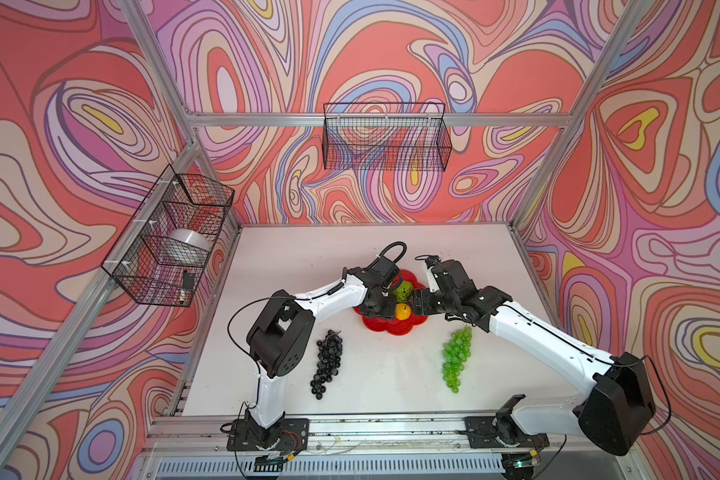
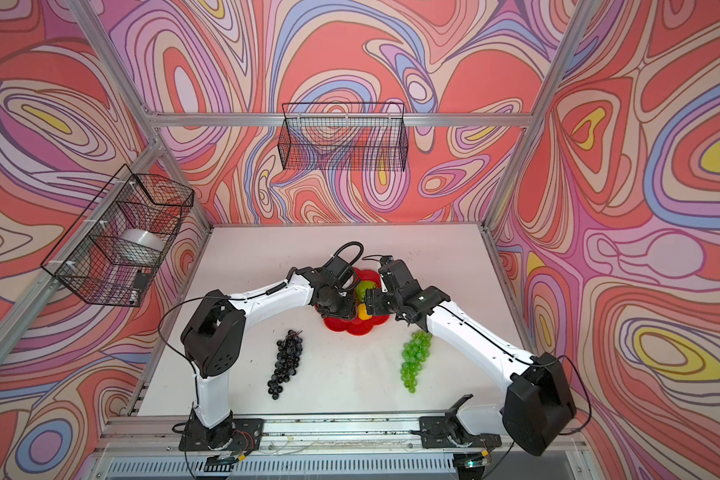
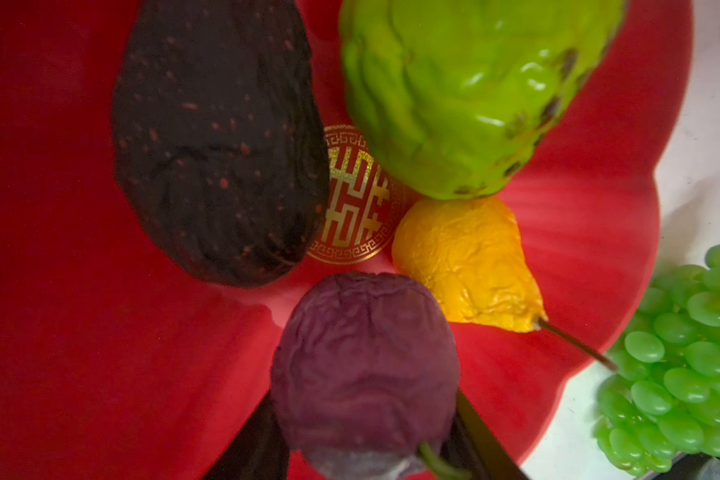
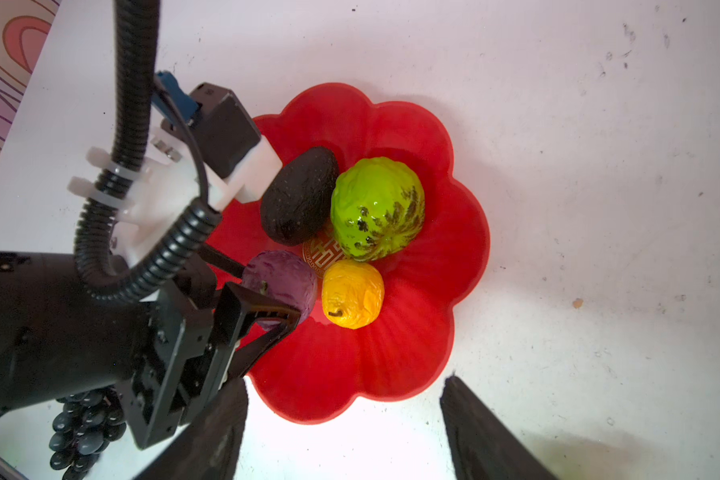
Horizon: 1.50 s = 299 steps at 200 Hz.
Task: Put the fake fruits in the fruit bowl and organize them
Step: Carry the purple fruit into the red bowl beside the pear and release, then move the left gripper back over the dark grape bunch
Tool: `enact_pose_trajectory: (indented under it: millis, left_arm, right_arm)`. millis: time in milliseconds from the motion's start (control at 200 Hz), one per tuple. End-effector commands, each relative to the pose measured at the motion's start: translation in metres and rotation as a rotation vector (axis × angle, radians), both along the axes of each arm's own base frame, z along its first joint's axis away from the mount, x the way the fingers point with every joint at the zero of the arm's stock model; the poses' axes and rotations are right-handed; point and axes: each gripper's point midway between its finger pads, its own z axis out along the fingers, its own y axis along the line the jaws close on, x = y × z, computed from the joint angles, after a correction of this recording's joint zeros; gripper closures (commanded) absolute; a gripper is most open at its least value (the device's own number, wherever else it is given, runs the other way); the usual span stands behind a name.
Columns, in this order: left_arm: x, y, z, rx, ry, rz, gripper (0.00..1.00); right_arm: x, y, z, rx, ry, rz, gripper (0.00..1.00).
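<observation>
The red flower-shaped fruit bowl holds the blackish avocado, the lime-green lumpy fruit, the yellow-orange fruit and the small purple ball. My left gripper is low over the bowl, half open around the purple ball. My right gripper hovers open and empty at the bowl's rim. The dark purple grape bunch and green grape bunch lie on the table.
Both arms meet over the bowl at the middle of the white table. One black wire basket hangs on the back wall. Another on the left frame holds a silver bowl.
</observation>
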Motion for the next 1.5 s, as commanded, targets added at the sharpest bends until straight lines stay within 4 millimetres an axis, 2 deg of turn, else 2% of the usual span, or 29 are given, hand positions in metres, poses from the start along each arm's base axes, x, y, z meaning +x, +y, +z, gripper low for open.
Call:
enact_pose_trajectory:
  millis: [0,295,461,681,902,1027,1187,1492]
  left_arm:
    - [0.005,-0.004,-0.001,-0.012,-0.003,-0.012,0.41]
    - [0.006,0.002,0.011,0.006,-0.038,-0.023,0.28]
    - [0.002,0.012,0.033,0.027,-0.066,-0.026,0.26]
    - [-0.019,0.043,0.07,0.048,-0.089,0.002,0.3]
    - [-0.048,0.088,0.091,0.01,-0.049,0.126,0.37]
    - [-0.062,0.118,0.088,0.026,-0.025,0.191,0.39]
    - [-0.072,0.155,0.067,0.073,0.032,0.283,0.43]
    - [-0.074,0.174,0.034,-0.01,0.096,0.436,0.44]
  right_arm:
    - [0.0,0.0,-0.003,-0.009,0.013,0.004,0.25]
    - [0.004,0.002,-0.003,-0.008,0.009,0.008,0.25]
    - [0.011,0.008,0.001,0.005,-0.01,0.013,0.25]
    - [0.016,0.012,0.003,0.022,-0.033,0.016,0.25]
    - [0.026,0.02,0.006,0.04,-0.05,0.027,0.26]
    - [0.03,0.029,0.001,0.04,-0.023,0.05,0.28]
    - [0.036,0.04,-0.001,0.058,-0.005,0.076,0.32]
    - [0.04,0.049,-0.008,0.071,0.04,0.091,0.36]
